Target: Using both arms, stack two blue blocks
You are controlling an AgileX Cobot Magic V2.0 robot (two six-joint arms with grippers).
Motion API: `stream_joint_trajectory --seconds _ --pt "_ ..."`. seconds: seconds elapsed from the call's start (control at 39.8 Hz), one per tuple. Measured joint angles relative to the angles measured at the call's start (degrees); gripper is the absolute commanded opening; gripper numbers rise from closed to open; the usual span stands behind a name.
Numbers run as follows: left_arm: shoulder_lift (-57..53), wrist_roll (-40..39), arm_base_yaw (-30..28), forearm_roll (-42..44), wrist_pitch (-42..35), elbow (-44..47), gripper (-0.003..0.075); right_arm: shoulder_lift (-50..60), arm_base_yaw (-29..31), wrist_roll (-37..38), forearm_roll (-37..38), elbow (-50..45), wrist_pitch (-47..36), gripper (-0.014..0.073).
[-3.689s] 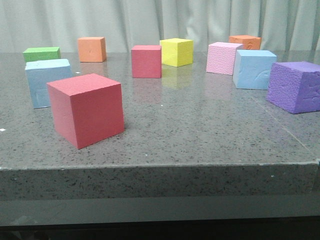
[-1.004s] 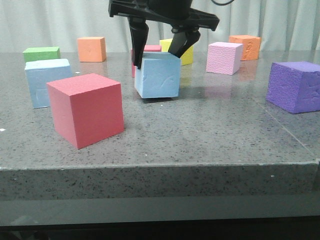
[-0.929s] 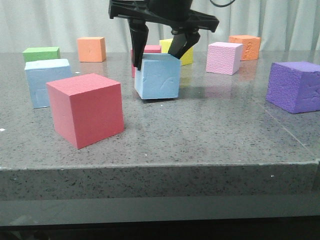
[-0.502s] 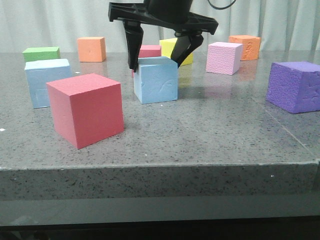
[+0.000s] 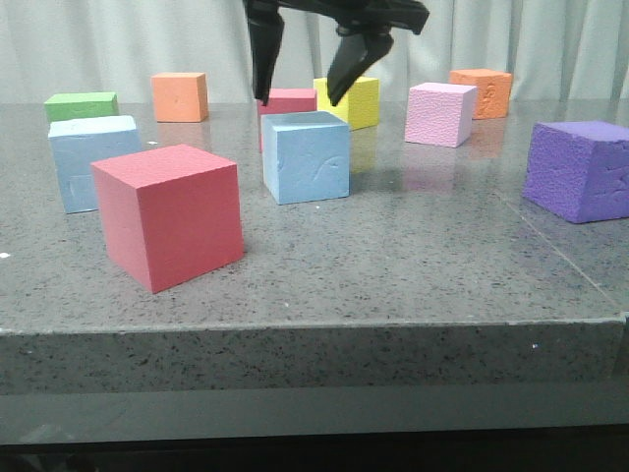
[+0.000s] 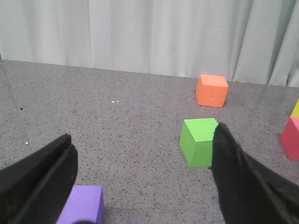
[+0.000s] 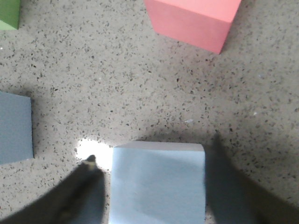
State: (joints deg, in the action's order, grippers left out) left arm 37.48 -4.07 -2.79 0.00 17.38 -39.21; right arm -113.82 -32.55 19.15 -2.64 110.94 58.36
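One sky-blue block stands alone on the table's middle. My right gripper hangs just above it, open, its black fingers apart and clear of the block. In the right wrist view the block lies between the spread fingers without contact. The second blue block stands at the left behind a big red cube; it also shows in the right wrist view. My left gripper is open and empty, seen only in its wrist view.
A big red cube stands near the front left. A purple cube is at the right. Pink, orange, yellow, small red, orange and green cubes line the back.
The right gripper set the blue block down on the table's middle, opened its fingers and rose above it. The block came from the table's right side and now stands free.
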Motion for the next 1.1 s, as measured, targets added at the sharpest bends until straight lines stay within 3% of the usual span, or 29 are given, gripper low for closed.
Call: stream_joint_trajectory --seconds 0.13,0.43,0.55,0.8,1.1 --pt "0.0 0.0 0.0 0.0 0.0 0.0 0.0563 0.1 0.0 0.0 0.0 0.0 0.2 0.0081" --pt "0.0 0.0 0.0 0.0 0.0 0.0 0.0563 6.9 0.9 0.0 0.2 0.0 2.9 0.0059" --pt "0.0 0.0 0.0 0.0 0.0 0.0 0.0563 9.2 3.1 0.0 0.3 0.0 5.6 -0.0075" --pt "0.0 0.0 0.0 0.0 0.0 0.0 0.0563 14.7 9.1 -0.6 3.2 -1.5 10.4 -0.0063" --pt "0.0 0.0 0.0 0.0 0.0 0.0 0.0563 29.7 16.8 -0.7 7.9 -18.9 8.2 -0.0063"
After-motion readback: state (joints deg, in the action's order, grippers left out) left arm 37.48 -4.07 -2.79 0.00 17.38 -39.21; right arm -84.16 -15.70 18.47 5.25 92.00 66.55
